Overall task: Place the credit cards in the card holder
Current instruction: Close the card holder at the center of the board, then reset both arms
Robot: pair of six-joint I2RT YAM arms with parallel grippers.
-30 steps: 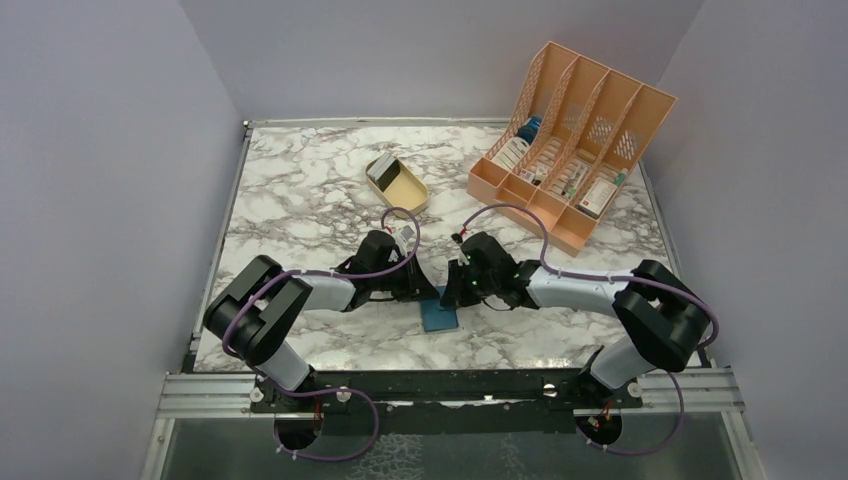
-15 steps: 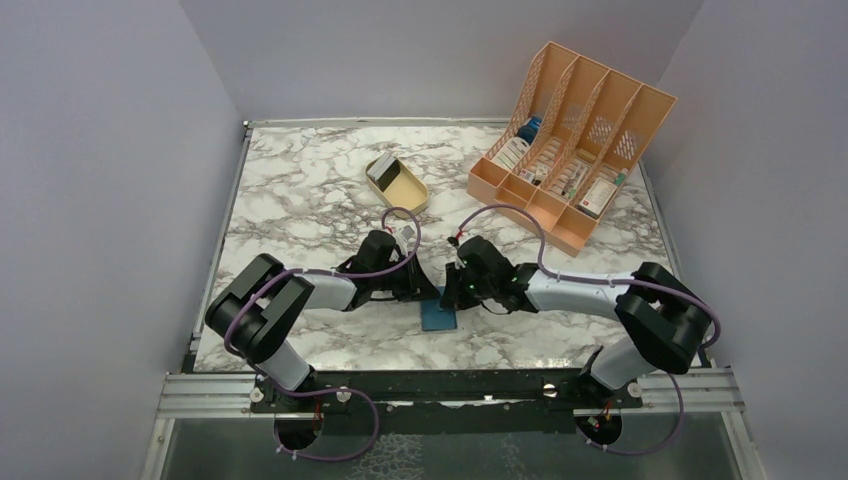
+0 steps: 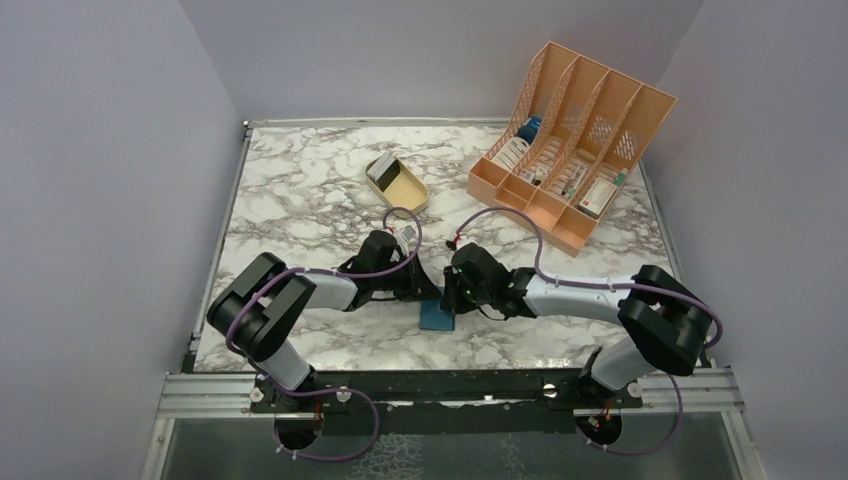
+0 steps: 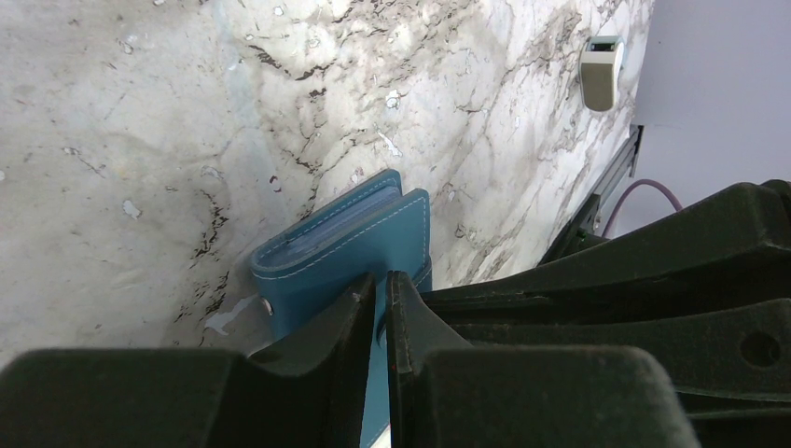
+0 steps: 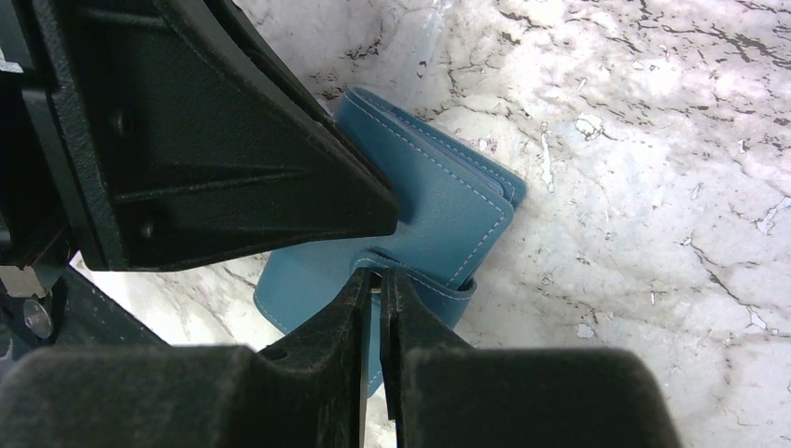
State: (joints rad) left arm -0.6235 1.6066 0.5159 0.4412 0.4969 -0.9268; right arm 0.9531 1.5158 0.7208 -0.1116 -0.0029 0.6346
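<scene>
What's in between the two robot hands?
The blue card holder, pressed by the left gripper, with the right gripper at its strap; both wrist views show it.

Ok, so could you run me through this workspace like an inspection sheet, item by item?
Surface: marble-patterned table.
Job's things: teal card holder lies between the two arms. The credit cards are already in the holder, which is being closed.
Clutter: orange file rack at the far right, with small boxes in its slots.
Grippers: left gripper is shut and presses on the cover of the card holder, right gripper is shut at its strap.
Cables: purple cables loop over both arms.
Surroundings: pale walls on three sides and a metal rail at the near edge.
</scene>
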